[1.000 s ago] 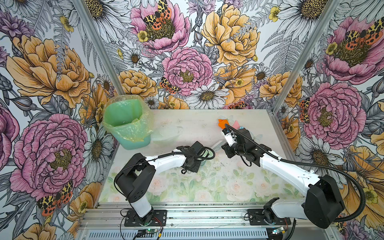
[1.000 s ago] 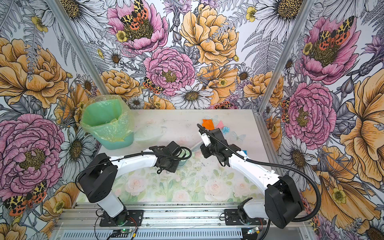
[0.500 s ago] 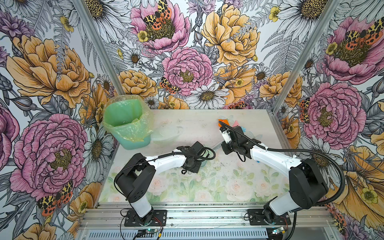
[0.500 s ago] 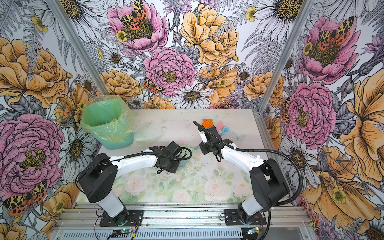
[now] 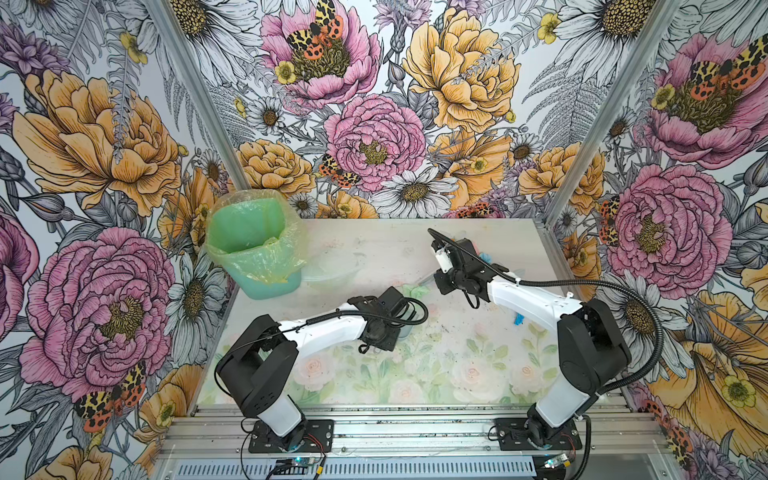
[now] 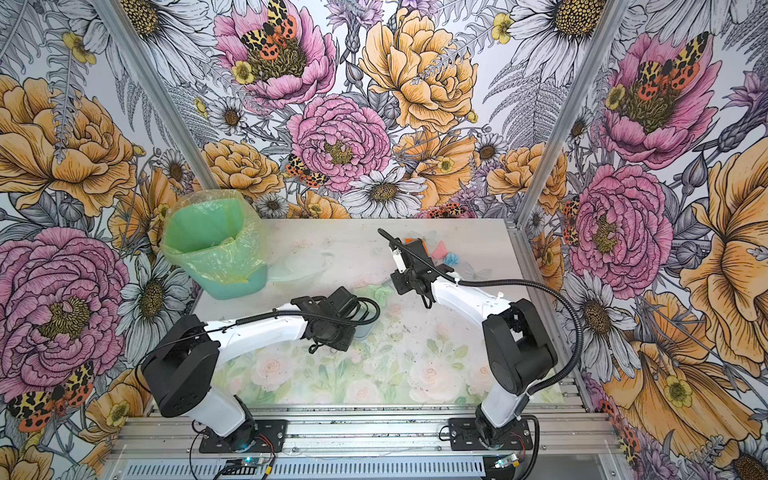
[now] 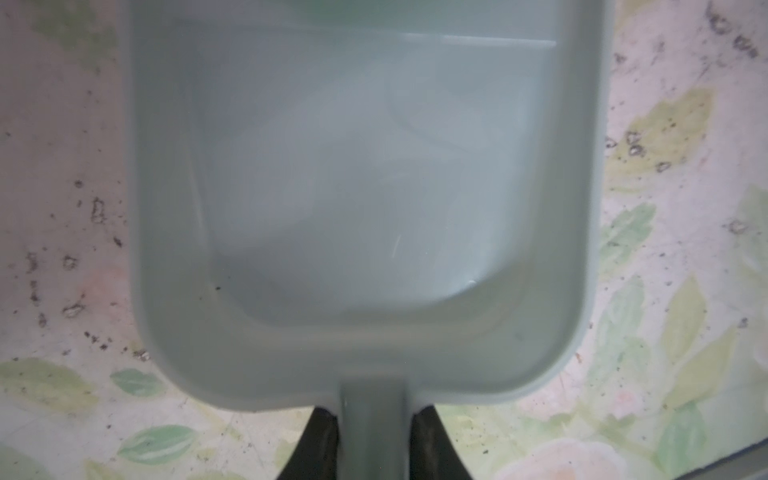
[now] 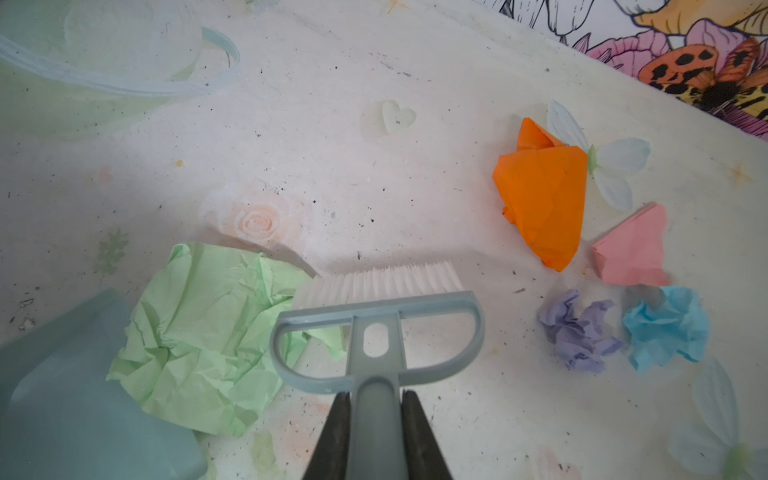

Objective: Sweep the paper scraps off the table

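Two grippers, each closed on a tool handle, over the table (image 5: 457,374)
Nearest, the left gripper (image 7: 374,432) clamps the handle of the grey-blue dustpan (image 7: 365,208), which sits low over the table. Further out, the right gripper (image 8: 376,432) clamps the hand brush (image 8: 376,332) by its handle; the pale green scrap (image 8: 199,332) lies ahead of those fingers (image 8: 332,440) to one side, between bristles and dustpan, reaching both. On the brush's other side, apart from the fingers, lie the lilac scrap (image 8: 577,332) and light blue scrap (image 8: 665,328), then the pink scrap (image 8: 631,253) and orange scrap (image 8: 544,195) nearest the back wall (image 8: 706,62)
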